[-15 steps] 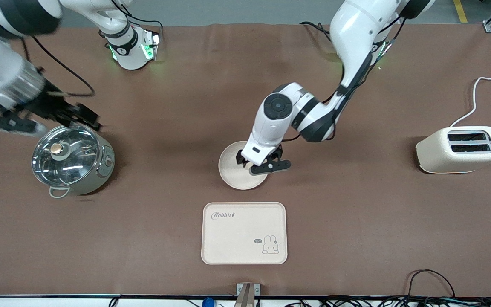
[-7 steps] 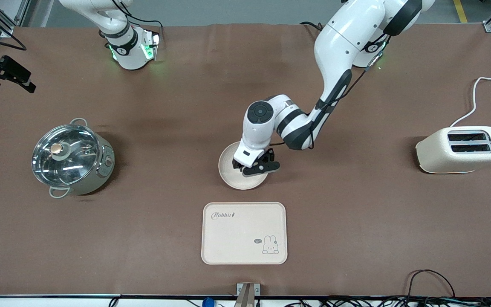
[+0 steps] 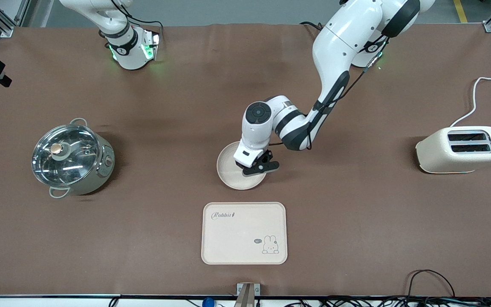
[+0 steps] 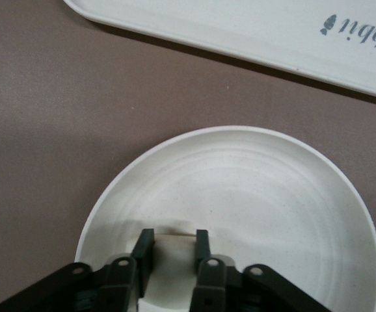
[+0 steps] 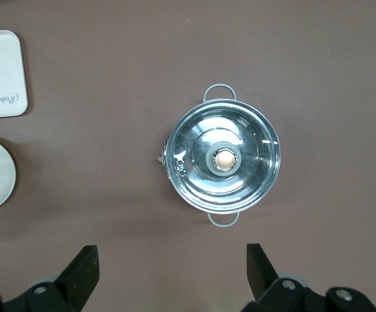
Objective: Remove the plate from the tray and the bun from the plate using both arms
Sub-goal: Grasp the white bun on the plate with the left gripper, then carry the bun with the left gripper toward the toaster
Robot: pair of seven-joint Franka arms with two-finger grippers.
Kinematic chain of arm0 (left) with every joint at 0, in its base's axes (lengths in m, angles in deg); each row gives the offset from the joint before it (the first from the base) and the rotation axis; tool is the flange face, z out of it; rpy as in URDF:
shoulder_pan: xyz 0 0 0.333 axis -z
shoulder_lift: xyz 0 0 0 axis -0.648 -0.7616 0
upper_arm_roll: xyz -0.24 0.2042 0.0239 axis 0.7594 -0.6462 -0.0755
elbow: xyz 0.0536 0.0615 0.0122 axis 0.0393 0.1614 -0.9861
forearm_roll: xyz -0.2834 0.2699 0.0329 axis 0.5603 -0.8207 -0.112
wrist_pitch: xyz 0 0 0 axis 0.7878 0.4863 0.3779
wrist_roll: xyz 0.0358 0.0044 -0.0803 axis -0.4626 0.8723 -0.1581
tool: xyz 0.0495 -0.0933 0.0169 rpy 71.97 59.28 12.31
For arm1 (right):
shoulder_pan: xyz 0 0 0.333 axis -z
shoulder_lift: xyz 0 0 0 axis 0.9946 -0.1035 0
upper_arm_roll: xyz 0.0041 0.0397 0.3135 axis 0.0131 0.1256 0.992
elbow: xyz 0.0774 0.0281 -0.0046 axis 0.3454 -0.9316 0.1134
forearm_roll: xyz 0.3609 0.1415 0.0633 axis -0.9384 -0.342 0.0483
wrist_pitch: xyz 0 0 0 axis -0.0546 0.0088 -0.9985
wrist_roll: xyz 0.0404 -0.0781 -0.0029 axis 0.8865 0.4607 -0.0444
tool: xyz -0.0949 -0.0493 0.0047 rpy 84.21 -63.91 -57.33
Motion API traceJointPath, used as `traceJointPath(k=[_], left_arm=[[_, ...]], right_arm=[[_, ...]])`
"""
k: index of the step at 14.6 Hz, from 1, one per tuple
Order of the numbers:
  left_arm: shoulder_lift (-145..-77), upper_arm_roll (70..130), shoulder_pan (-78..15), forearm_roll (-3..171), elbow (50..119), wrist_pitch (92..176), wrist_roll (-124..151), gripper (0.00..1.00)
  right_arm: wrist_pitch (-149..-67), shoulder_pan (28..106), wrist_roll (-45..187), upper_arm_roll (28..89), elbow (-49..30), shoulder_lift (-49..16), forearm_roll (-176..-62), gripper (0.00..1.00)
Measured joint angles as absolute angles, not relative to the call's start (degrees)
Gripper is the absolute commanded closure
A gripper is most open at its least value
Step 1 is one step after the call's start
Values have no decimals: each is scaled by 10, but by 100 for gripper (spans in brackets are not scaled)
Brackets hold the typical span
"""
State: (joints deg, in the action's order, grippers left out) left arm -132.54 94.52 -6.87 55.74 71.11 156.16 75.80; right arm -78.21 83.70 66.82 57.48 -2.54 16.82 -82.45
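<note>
Jaws of left gripper (image 4: 173,246) pinch plate (image 4: 266,201) rim; right gripper (image 5: 172,268) spread wide, high above pot (image 5: 223,158).

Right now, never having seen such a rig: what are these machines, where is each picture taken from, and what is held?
Two white jointed robot arms work at a brown table. One picture comes from a high camera facing them; the other two from cameras on their wrists. On the table: a glass-lidded steel pot, a cream toaster, a rectangular cream rabbit tray and a round cream-white plate. The left gripper is shut on the plate's rim. The right gripper waits open over the right arm's end of the table. No bun shows.
</note>
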Motion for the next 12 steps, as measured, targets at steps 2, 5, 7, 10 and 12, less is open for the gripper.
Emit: traceJointPath(k=[2, 5, 7, 10, 12], left_arm=[[-1325, 945, -68, 557, 711, 1561, 758, 100], [-1311, 949, -82, 558, 698, 1512, 727, 100], [-1279, 962, -117, 581, 684, 1456, 658, 100], [-1211, 986, -205, 611, 692, 1383, 505, 100], [-1176, 1004, -281, 613, 733, 1372, 413, 100]], right_arm=[[-770, 838, 668, 575, 1, 142, -824, 0], [-766, 838, 669, 575, 15, 121, -824, 0], [-765, 837, 671, 576, 18, 116, -824, 0], [-765, 833, 672, 578, 20, 113, -824, 0], [-765, 833, 673, 579, 21, 112, -824, 0]])
